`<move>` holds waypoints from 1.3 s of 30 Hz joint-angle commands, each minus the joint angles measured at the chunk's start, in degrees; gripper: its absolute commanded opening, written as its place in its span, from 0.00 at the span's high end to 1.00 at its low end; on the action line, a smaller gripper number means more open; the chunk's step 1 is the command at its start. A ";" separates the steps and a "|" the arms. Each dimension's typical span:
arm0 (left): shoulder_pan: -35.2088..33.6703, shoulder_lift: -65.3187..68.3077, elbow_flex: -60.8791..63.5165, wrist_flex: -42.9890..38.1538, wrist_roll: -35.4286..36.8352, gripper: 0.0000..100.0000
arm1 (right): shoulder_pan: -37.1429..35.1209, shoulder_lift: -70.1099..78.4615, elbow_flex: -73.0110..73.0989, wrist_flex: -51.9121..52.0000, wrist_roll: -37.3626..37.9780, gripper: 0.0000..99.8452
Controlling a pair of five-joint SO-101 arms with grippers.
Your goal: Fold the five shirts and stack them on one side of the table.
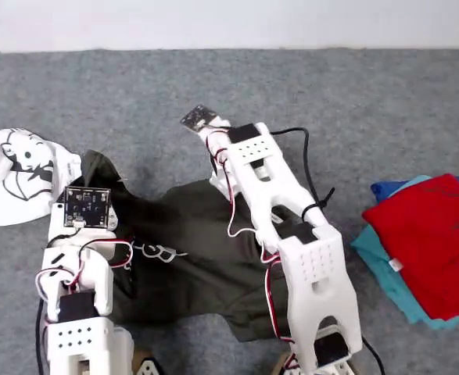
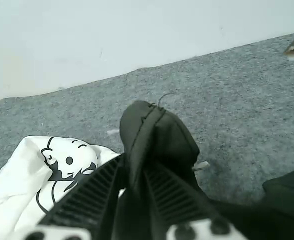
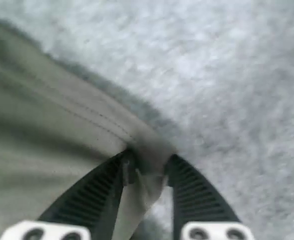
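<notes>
A dark olive shirt [image 1: 190, 250] lies spread on the grey carpet between the two arms. My left gripper [image 2: 136, 175] is shut on a bunched corner of the dark olive shirt [image 2: 154, 135] and holds it lifted above the carpet. My right gripper [image 3: 147, 167] is closing on a hemmed edge of the dark olive shirt [image 3: 51, 135], low against the carpet. A white shirt with a black cartoon print [image 1: 14, 176] lies crumpled at the far left, just beyond the left gripper. At the right edge a red shirt [image 1: 432, 242] tops a folded stack over a teal one [image 1: 385, 273] and a blue one [image 1: 389, 189].
The grey carpet [image 1: 354, 101] covers the whole table up to a white wall [image 1: 229, 23] at the back. Red, white and black cables [image 1: 233, 195] run along both arms above the dark shirt.
</notes>
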 commanded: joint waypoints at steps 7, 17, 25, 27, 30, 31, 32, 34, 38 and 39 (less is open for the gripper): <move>-0.35 -0.88 -0.57 0.09 -0.62 0.99 | 1.45 -4.09 -10.29 9.19 -0.26 0.99; -0.35 -0.88 -12.88 8.53 -0.44 0.99 | 8.75 -24.84 -33.23 30.99 -0.44 0.99; 0.09 -0.88 -33.45 30.07 -0.35 0.99 | 12.53 -44.88 -38.33 31.78 -0.44 0.99; 0.00 -0.88 -38.55 34.46 -0.35 0.99 | 12.53 -49.80 -38.42 31.78 -0.44 0.99; -0.09 -0.88 -46.02 40.00 -0.35 0.99 | 12.62 -56.92 -38.59 31.69 -0.44 0.99; 0.00 -0.88 -48.57 41.93 -0.35 0.99 | 13.05 -59.47 -38.59 31.69 -0.44 0.99; 0.00 -0.88 -51.03 43.96 -0.35 0.99 | 13.85 -61.76 -38.59 31.69 -0.44 0.99; 0.00 -0.88 -55.69 48.09 -0.35 0.99 | 15.78 -66.33 -38.59 31.52 -0.53 0.99; 0.09 -0.88 -62.37 54.51 -0.35 0.99 | 22.81 -74.86 -38.42 31.34 -3.69 0.99; 0.09 -0.88 -63.43 55.47 -0.35 0.99 | 24.40 -76.44 -38.33 31.34 -3.87 0.99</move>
